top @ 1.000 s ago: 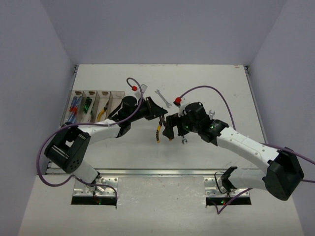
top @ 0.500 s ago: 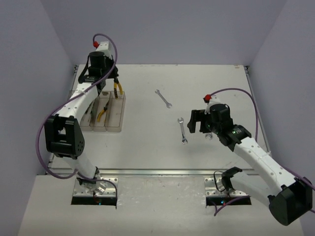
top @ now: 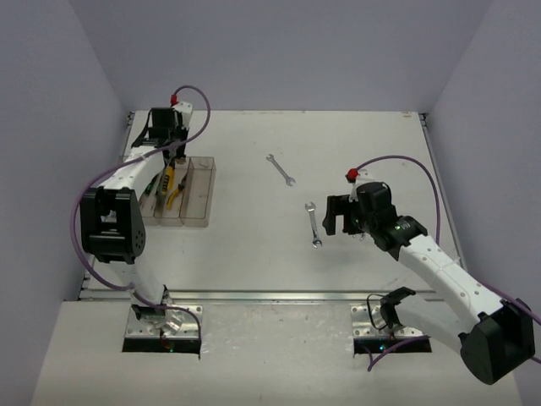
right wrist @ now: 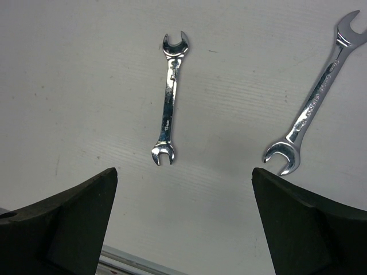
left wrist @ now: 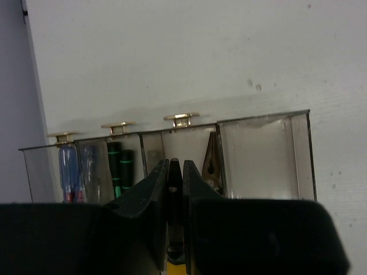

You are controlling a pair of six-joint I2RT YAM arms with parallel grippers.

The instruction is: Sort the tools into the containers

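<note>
Just moved over far-left clear plastic bins (left wrist: 264,117): yellow-handled pliers (top: 168,178) clamped in L gripper (left wrist: 175,163), drop pending; R gripper (right wrist: 182,172) spread above silver wrench (right wrist: 170,97).

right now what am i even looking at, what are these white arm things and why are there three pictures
These are two white robot arms, bolted at the near edge of a table. One picture looks down from above. The other two come from a small camera on each wrist, so each shows that arm's own gripper up close.

The left gripper is shut on yellow-handled pliers and hangs above a row of clear bins near the table's left edge. The bins hold screwdrivers and another pair of pliers.

The right gripper is open and holds nothing. Two silver wrenches lie loose on the table in front of it.
</note>
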